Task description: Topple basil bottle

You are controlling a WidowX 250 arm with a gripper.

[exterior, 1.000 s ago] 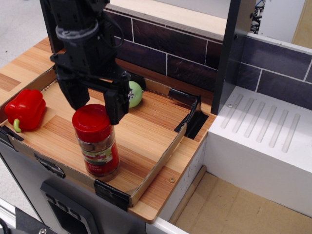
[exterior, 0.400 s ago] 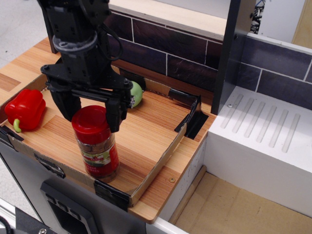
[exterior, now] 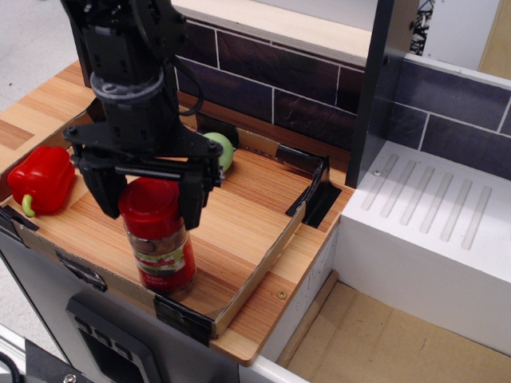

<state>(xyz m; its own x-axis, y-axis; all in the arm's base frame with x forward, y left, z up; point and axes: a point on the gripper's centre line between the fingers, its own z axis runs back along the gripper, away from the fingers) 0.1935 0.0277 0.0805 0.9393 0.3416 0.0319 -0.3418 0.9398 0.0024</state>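
Observation:
The basil bottle [exterior: 160,243] stands upright near the front edge of the wooden tray [exterior: 239,215]. It is a clear jar with a red cap, a red label and brownish contents. My black gripper [exterior: 148,203] is open, directly above it, with one finger on each side of the red cap. The left finger [exterior: 102,191] and the right finger [exterior: 192,201] reach down to cap height. I cannot tell whether they touch the cap.
A red bell pepper [exterior: 40,179] lies at the tray's left end. A green round fruit [exterior: 221,150] sits behind the gripper by the dark tiled wall. A white ribbed drainboard [exterior: 435,211] is at the right, past a black post [exterior: 375,88].
The gripper has moved toward the front and lower, from behind the bottle's cap to straddling it. The bottle stays upright in the same spot.

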